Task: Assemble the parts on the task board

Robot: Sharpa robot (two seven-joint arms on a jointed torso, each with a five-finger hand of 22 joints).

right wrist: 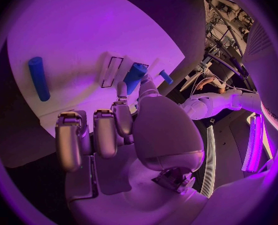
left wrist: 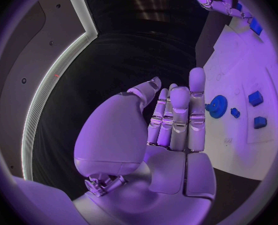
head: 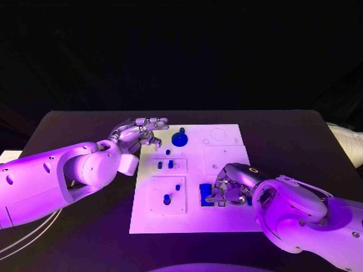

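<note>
- The white rectangular task board [head: 222,221] lies in the centre of the head view on the black counter [head: 83,122].
- The left robot hand [head: 140,134] hovers at the board's upper left corner, just beside a round blue toothed gear [head: 179,138]. In the left wrist view its fingers [left wrist: 179,117] are extended side by side and hold nothing; the gear [left wrist: 217,106] lies just beyond the fingertips.
- The right robot hand [head: 231,187] sits over the lower centre of the board, at a blue rectangular block [head: 205,194]. In the right wrist view one fingertip and the thumb are apart above an elongated blue block [right wrist: 134,76] beside a rectangular slot [right wrist: 110,71]; the other fingers are curled. It does not hold this part, which lies in its place on the board.
- Small blue pegs [head: 165,165] stand in the board's middle left; a blue cylindrical rod [right wrist: 38,78] lies apart on the board in the right wrist view.
- Step in hand, as judged: moving on from the seated blue block.
- Align the next part's long edges with its slot before lowering.
- Press straight down; avoid tilt, which may jam the part.
- Keep the left robot hand away from the gear until the next part is seated.
</note>
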